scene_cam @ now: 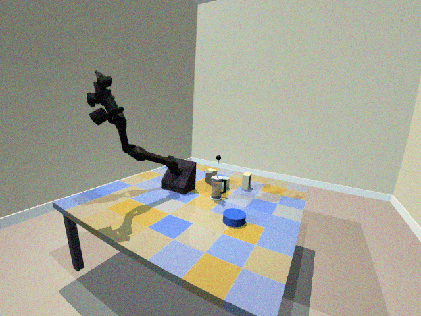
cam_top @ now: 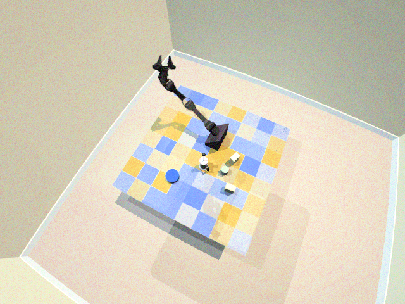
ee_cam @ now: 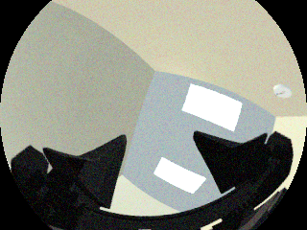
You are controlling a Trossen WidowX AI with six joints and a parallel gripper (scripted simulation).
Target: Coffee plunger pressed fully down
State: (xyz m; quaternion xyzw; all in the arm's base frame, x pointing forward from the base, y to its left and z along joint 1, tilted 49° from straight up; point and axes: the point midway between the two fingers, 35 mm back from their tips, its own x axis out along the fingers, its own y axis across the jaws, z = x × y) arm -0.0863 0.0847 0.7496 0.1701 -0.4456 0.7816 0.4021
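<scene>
End effector (cam_top: 164, 61) spread wide and holding nothing, raised high away from the French press (scene_cam: 216, 187), whose plunger knob (scene_cam: 218, 157) stands fully up — pressing all ahead.

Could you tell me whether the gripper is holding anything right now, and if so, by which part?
Nothing is held: the gripper is open, raised far from the coffee press, its fingers apart with only ceiling between them.
</scene>
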